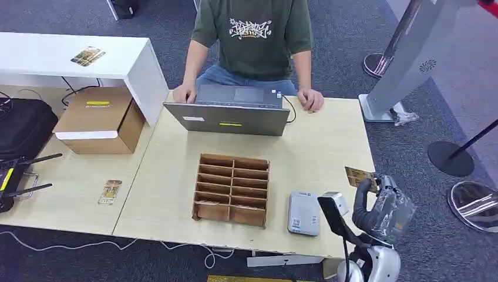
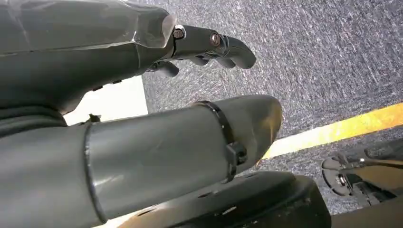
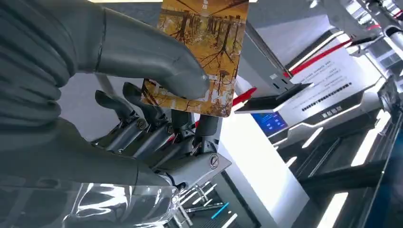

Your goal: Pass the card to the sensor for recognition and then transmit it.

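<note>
Looking down from the head view, I saw the right hand (image 1: pixel 382 202), grey and wrapped in clear glossy film, raised past the table's (image 1: pixel 329 147) right edge with the card (image 1: pixel 359 176) pinched upright in it. The card was thin and rectangular, printed in amber and brown. Just left of the hand, the sensor (image 1: pixel 303 212), a flat white box with rounded corners, lay on the pale wood-grain top. Beside that stood a brown wooden rack (image 1: pixel 232 189) of open slots, and behind it a grey laptop (image 1: pixel 232 110) with a person (image 1: pixel 252 35) in a green shirt resting both hands at its sides. A cardboard box (image 1: pixel 100 120) and a second card (image 1: pixel 110 191) sat further left.

The left wrist view showed the left hand (image 2: pixel 157 95) with smooth grey thumb and dark fingers spread apart, holding nothing, above speckled grey carpet (image 2: pixel 323 61) crossed by a yellow stripe (image 2: pixel 342 128).

In the right wrist view, the thick thumb (image 3: pixel 152 61) pressed the glossy card (image 3: pixel 204 52) against the dark fingers (image 3: pixel 157 118); autumn trees were printed on it. White gate machines (image 3: pixel 304 90) stood behind.
</note>
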### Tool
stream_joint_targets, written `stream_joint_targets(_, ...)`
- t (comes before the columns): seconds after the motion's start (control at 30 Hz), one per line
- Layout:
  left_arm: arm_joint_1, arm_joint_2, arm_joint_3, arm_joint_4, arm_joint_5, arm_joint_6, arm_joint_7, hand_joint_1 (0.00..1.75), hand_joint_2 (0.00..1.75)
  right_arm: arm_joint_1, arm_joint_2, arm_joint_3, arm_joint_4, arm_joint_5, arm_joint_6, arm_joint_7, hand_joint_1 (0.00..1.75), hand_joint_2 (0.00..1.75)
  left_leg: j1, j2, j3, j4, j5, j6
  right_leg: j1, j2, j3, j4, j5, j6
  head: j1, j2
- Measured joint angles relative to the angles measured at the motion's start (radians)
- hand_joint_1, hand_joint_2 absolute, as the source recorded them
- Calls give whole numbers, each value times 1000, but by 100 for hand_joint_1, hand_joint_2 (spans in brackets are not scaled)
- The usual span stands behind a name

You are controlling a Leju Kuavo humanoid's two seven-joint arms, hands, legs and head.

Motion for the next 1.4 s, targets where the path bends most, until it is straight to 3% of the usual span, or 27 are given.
stream_joint_targets(0.13,0,0,0,0,-2,-4,-2,0,0,0,1,26,-31,13,0,5,175,175,0,0,0,0,0,0,0,0,0,0,0,0,0,0)
stream_joint_targets(0.33,-1,0,0,0,-7,-14,-3,0,0,-14,29,22,-116,124,0,-138,175,175,0,0,-1,0,0,0,0,0,0,0,0,0,0,0)
stream_joint_targets(0.43,0,0,0,0,-11,-16,-3,0,0,-34,32,18,-142,214,0,-165,175,175,0,0,-1,0,0,0,0,0,0,0,0,0,0,0)
stream_joint_targets(0.5,-2,0,0,0,-16,-16,-4,0,0,-61,30,20,-152,282,0,-135,175,175,0,0,-1,0,0,0,0,0,0,0,0,0,0,0)
stream_joint_targets(0.57,-4,-1,0,0,-20,-18,-4,0,0,-102,21,44,-151,304,0,-46,175,175,0,0,-1,0,0,0,0,0,0,0,0,0,0,0)
stream_joint_targets(0.63,-6,-2,0,0,-24,-23,-4,0,0,-159,-4,86,-140,307,0,47,175,175,0,1,0,0,0,0,0,1,0,0,1,0,0,0)
stream_joint_targets(0.73,-11,-3,0,0,-32,-27,-2,0,0,-250,-55,150,-94,308,0,115,175,175,0,1,0,0,1,0,0,1,0,0,1,0,0,0)
stream_joint_targets(0.93,-29,-2,-3,0,-56,-53,11,0,0,-475,-180,345,77,308,1,387,175,175,0,1,0,0,1,0,0,1,0,1,3,-1,0,0)
stream_joint_targets(1.0,-35,-2,-6,0,-59,-56,14,0,0,-546,-203,422,147,308,1,440,175,175,0,1,0,0,1,0,0,2,0,1,3,-1,0,0)
stream_joint_targets(1.13,-43,-2,-11,0,-61,-50,25,0,0,-665,-217,531,288,308,1,454,175,175,0,1,0,0,1,-1,0,1,0,1,2,-1,0,0)
stream_joint_targets(1.4,-45,-5,-24,0,-63,-51,35,0,0,-819,-186,577,526,308,0,379,175,175,0,0,-1,0,1,-1,0,1,-1,1,2,-1,0,0)
